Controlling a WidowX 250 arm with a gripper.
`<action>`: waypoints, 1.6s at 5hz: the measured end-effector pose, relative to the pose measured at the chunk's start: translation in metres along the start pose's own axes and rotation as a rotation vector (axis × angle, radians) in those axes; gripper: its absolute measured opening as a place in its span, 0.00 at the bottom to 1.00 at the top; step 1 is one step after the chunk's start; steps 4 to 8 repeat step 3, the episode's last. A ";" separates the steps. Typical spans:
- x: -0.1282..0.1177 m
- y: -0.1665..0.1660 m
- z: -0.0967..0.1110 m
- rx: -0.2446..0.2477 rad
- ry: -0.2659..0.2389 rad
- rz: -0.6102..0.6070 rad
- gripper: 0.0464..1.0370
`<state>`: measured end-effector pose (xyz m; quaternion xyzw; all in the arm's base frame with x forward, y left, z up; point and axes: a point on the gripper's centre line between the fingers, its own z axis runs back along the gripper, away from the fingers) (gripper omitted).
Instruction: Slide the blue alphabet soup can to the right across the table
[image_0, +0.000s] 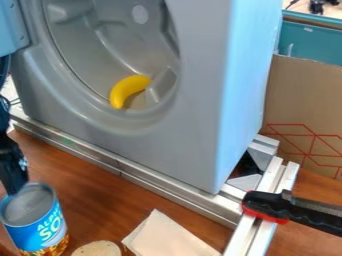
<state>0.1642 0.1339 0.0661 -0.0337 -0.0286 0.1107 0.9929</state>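
At the left edge the black gripper (13, 172) hangs down, its lower end at the back rim of a blue soup can (41, 222). Whether it grips that rim or only overlaps it in the view, I cannot tell. Upright on the wooden table, the can shows its grey top. A yellow banana (127, 90) lies inside the round opening of the grey toy washing machine (194, 125), at the bottom of the drum, well apart from the gripper.
Metal rails (133, 175) run along the machine's base. A clamp with a black and red handle (267, 206) sits at the right. In front are a pale napkin (167, 237) and a round tan-topped object (97, 249). Behind at the right stands a cardboard sheet (304, 95).
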 end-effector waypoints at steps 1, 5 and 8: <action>0.003 0.012 0.010 -0.009 -0.027 0.011 0.96; -0.020 0.008 0.049 0.041 -0.059 -0.244 0.96; -0.020 0.008 0.049 0.041 -0.059 -0.244 0.96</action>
